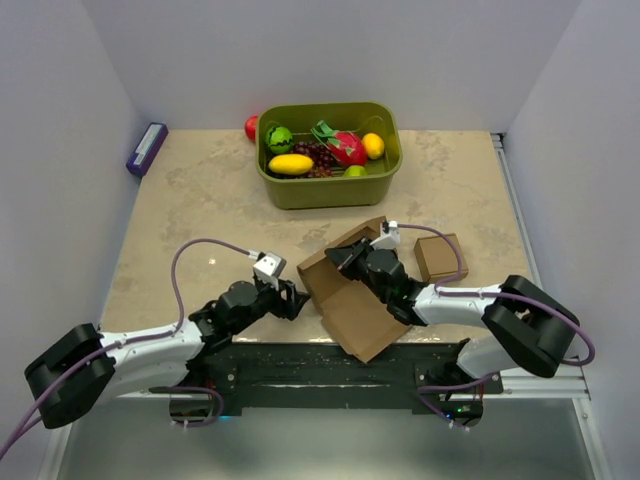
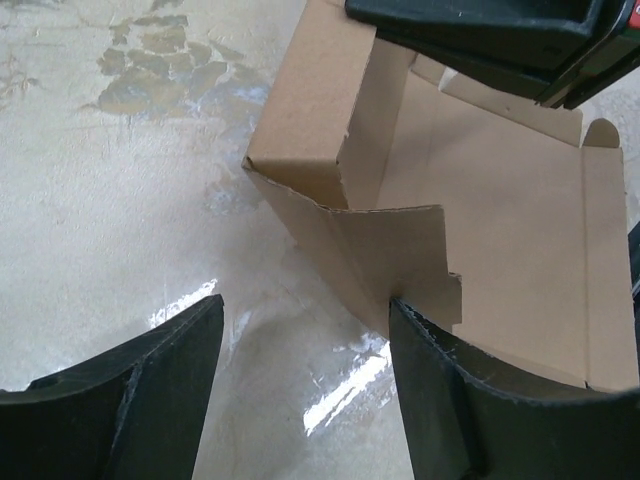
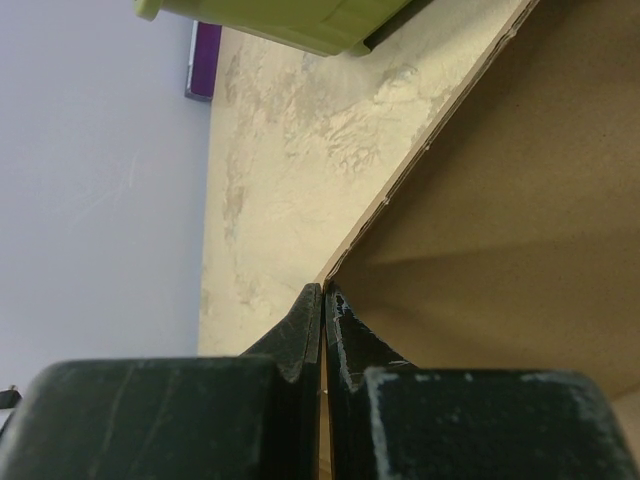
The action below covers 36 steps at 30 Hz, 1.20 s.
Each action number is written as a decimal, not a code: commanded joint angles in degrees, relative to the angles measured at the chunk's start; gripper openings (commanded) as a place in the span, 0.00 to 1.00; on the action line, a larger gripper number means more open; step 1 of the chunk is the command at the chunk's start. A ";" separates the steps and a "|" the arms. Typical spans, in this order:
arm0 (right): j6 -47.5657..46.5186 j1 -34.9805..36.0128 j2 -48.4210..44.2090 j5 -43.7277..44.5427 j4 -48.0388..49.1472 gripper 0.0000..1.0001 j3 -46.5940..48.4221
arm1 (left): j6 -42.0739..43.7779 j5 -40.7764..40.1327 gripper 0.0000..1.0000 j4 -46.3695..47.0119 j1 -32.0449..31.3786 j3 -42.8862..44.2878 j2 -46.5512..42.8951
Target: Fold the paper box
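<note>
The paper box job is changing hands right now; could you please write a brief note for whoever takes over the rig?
Left gripper: open, empty, beside the left corner of the large brown corrugated cardboard paper box.
Right gripper: shut on a panel edge of the paper box.
Position: the box sits on the beige marbled table, between the two grippers.
Done: one side wall and a corner flap stand up.
Left: the other panels and flaps lie open and need folding.

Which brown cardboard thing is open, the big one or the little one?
The big one, the paper box, lies with flaps spread, its edge pinched by the right hand. The small cardboard cube beside it is closed up.
</note>
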 commanded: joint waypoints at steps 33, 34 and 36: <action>-5.77 1.09 -7.88 -2.46 12.83 0.00 -12.57 | -2.98 -21.50 0.74 12.62 -14.52 4.53 16.94; -6.29 1.18 -9.19 -2.38 12.83 0.00 -13.35 | -2.71 -22.39 0.74 12.44 -15.31 4.98 17.29; -6.38 1.26 -10.52 -2.11 11.52 0.00 -13.89 | -2.54 -23.89 0.74 12.62 -16.98 5.86 18.52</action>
